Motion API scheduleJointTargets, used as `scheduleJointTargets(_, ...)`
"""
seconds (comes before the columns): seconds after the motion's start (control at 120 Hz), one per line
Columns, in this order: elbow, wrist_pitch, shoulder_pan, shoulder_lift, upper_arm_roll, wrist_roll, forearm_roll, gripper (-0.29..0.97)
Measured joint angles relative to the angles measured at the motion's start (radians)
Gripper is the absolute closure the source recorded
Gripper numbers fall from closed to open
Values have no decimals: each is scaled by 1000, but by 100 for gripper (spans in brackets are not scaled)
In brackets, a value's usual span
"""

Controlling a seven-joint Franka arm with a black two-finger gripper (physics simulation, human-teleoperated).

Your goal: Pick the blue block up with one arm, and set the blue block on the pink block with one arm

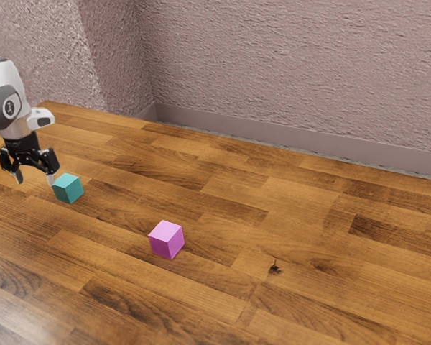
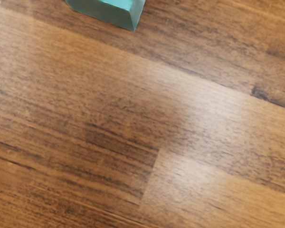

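A: Zero steps done so far, imo. Blue block (image 1: pixel 68 187) (teal-ish) sits flat on the wood surface (image 1: pixel 287 215), far over at the exterior view's left, not lifted.

B: Pincer (image 1: pixel 34 176)?

A: Spread, gripping nothing. It hangs low over the surface, just beside the block on the block's left. One fingertip (image 1: pixel 52 180) is v. close to the block's top corner, can't tell if it's touching. Block isn't between the fingers.

B: Wrist cam agree?

A: Yep. Planks under the hand, w/ a corner of the blue block (image 2: pixel 109 10) off to one side, so the hand isn't centred over it.

B: Pink block (image 1: pixel 166 239)?

A: On its own, nearer the camera & to the right of the blue one, well apart, nothing on top.

B: What's left, then?

A: Basically everything: line up over the blue block, close on it, lift, carry it right, set it on the pink. Approach stage, I'd say.
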Motion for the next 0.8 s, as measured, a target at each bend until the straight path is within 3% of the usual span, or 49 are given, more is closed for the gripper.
scheduleJointTargets(0.225,119,184,6,208,-16,95,10,1)
scheduleJointTargets(0.8,282,333,20,405,-17,291,12,1)
